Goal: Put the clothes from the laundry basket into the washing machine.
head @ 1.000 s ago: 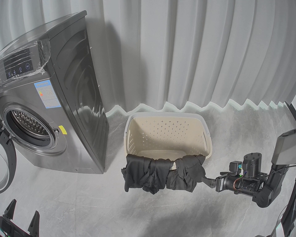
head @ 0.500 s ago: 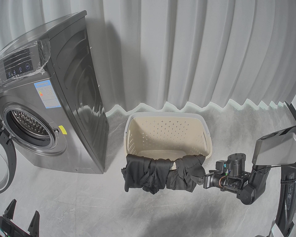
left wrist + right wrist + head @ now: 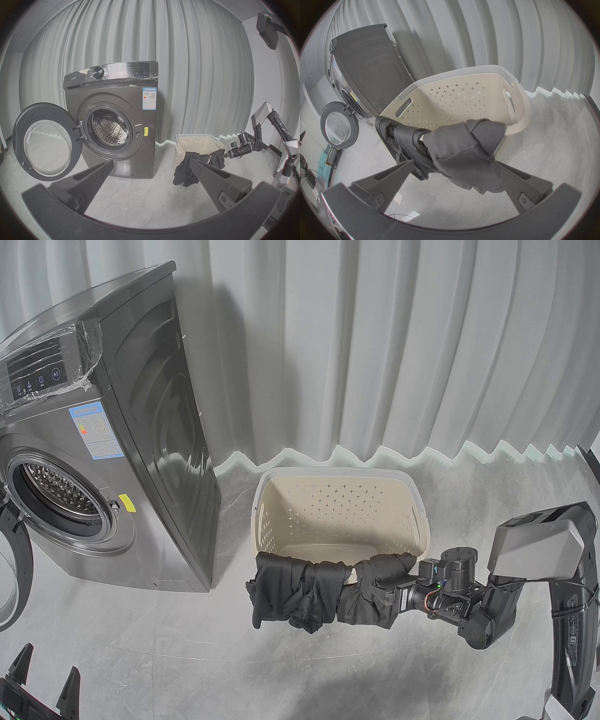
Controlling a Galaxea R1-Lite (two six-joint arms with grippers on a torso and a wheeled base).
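Right gripper [image 3: 451, 164] spread wide, one finger either side of the dark clothes [image 3: 312, 596] slung over the near rim of the laundry basket [image 3: 340, 472], nothing clamped yet. Left gripper [image 3: 50, 659] likewise open and empty, low in front of the washing machine [image 3: 125, 446], well apart from the basket. Risks, as judged: closing on cloth and rim together, so dragging or tipping the light basket; pinching only a loose fold, so letting the bundle slip to the floor [image 3: 250, 665]; snagging the tangled pieces on the rim during the lift. Pale, smooth stone-look floor underfoot, pleated white curtain [image 3: 375, 352] behind – machine door [image 3: 43, 142] swung wide open
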